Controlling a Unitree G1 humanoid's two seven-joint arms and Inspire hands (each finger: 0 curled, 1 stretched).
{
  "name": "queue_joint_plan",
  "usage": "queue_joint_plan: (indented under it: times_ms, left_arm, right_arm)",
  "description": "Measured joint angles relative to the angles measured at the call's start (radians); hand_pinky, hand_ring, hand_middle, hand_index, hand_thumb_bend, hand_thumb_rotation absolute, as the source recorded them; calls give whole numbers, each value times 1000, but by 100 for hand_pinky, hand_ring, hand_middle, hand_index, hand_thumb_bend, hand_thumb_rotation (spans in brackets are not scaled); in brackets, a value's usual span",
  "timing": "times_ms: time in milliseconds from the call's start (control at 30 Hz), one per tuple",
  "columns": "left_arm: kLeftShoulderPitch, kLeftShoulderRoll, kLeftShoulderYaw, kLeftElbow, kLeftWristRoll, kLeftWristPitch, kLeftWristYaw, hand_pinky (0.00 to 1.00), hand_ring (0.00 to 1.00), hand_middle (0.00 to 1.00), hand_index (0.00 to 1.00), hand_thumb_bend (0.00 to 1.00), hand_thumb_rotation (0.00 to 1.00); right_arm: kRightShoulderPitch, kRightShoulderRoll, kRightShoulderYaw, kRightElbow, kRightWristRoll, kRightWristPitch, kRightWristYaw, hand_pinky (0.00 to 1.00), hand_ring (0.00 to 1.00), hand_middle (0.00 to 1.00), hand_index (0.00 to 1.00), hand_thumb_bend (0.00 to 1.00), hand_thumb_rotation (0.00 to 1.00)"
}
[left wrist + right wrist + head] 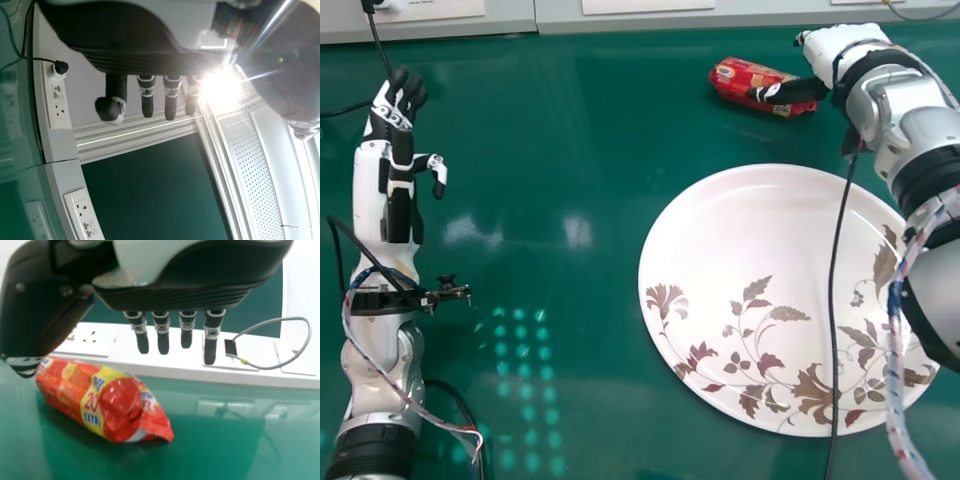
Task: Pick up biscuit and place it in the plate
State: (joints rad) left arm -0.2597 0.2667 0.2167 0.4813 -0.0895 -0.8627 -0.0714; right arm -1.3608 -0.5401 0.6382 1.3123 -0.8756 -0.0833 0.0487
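Packet of biscuits point(735, 78), red, lies on its side on the green table point(570, 130) at 1 o'clock in the head view. Relative to the plate point(750, 225), we locate it at 12 o'clock, outside the rim and apart from it. We read the right hand point(839, 48) as open: fingers point(162, 335) extended, thumb point(790, 92) overlapping the packet; contact between the two we cannot confirm. The left hand point(398, 110), at 10 o'clock, is partly open, fingers bent. We note one black cable point(834, 290) crossing the plate from 1 o'clock to 5 o'clock.
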Motion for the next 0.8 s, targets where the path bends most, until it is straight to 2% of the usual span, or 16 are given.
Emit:
queue_joint_plan:
  times_ms: [300, 433, 567, 667, 767, 800]
  left_arm:
    - [7, 0, 0, -17, 5, 14, 8, 0, 100, 97, 100, 100, 86]
    - [9, 1, 0, -23, 5, 15, 8, 0, 100, 98, 100, 100, 86]
    - [18, 3, 1, -38, -3, 17, 1, 0, 100, 99, 100, 100, 85]
    - [19, 3, 1, -42, -3, 18, 1, 0, 100, 99, 100, 100, 85]
    - [22, 4, 1, -46, -5, 18, -1, 0, 100, 98, 100, 100, 85]
    - [24, 5, 2, -52, -3, 19, 1, 0, 100, 98, 100, 100, 86]
  right_arm:
    - [0, 8, 4, 0, -3, 6, 13, 90, 96, 100, 100, 100, 75]
    - [0, 11, -4, 0, 4, 19, 27, 90, 98, 100, 100, 100, 68]
    - [0, 28, -15, 4, 22, 32, 53, 96, 100, 100, 100, 100, 64]
    - [0, 45, -48, 10, 61, 43, 85, 89, 99, 100, 100, 100, 55]
    - [0, 66, -74, 13, 96, 55, 100, 80, 94, 100, 100, 100, 53]
    - [0, 70, -74, 14, 96, 57, 100, 81, 93, 100, 99, 100, 53]
